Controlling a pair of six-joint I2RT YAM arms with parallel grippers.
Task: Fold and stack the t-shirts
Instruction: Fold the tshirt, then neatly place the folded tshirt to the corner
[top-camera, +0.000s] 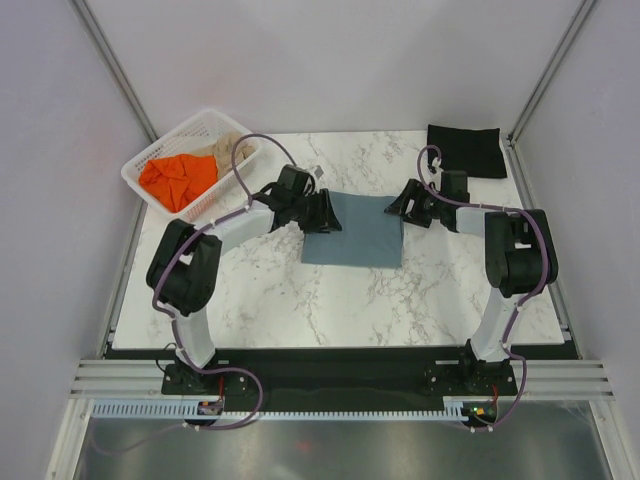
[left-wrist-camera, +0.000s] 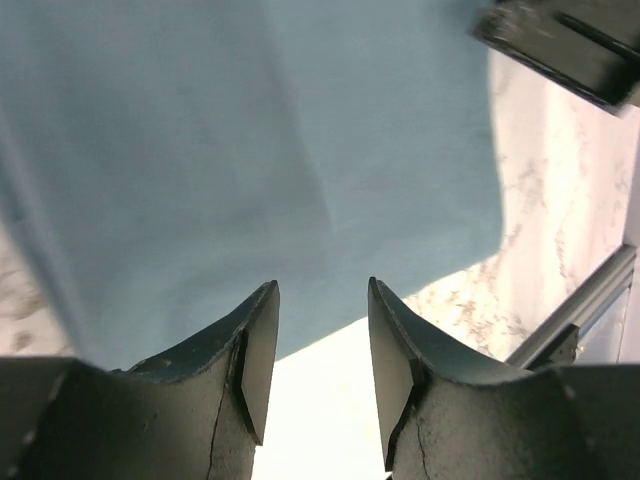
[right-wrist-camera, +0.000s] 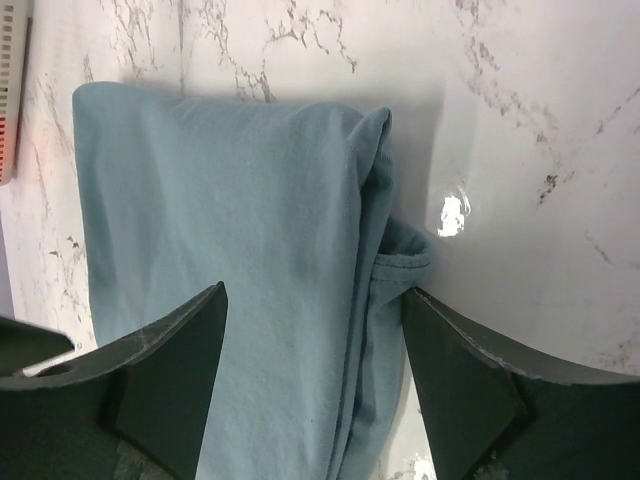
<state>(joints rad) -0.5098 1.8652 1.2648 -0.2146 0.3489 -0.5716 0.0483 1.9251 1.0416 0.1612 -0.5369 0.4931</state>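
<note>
Top external view: the marble table (top-camera: 300, 300) carries all items. The blue-grey shirt (top-camera: 352, 235) lies folded into a flat rectangle at the middle of the table, between my two arms. The white basket (top-camera: 205, 122) stands at the far left corner of the table. The black shirt (top-camera: 465, 150) lies folded flat at the far right corner, well apart from the blue-grey shirt. The orange shirt (top-camera: 178, 178) sits crumpled inside the basket, with the beige shirt (top-camera: 225, 150) beside it in the same basket.

My left gripper (top-camera: 323, 214) is at the left edge of the blue-grey shirt. Left wrist view: its fingers (left-wrist-camera: 255, 350) stand moderately apart with nothing between them; the cloth lies spread just beyond the tips.

My right gripper (top-camera: 402, 204) is at the far right corner of the blue-grey shirt. Right wrist view: its fingers (right-wrist-camera: 190, 350) stand wide apart above the folded edge, where the layers and a hem show. Nothing is clamped.
</note>
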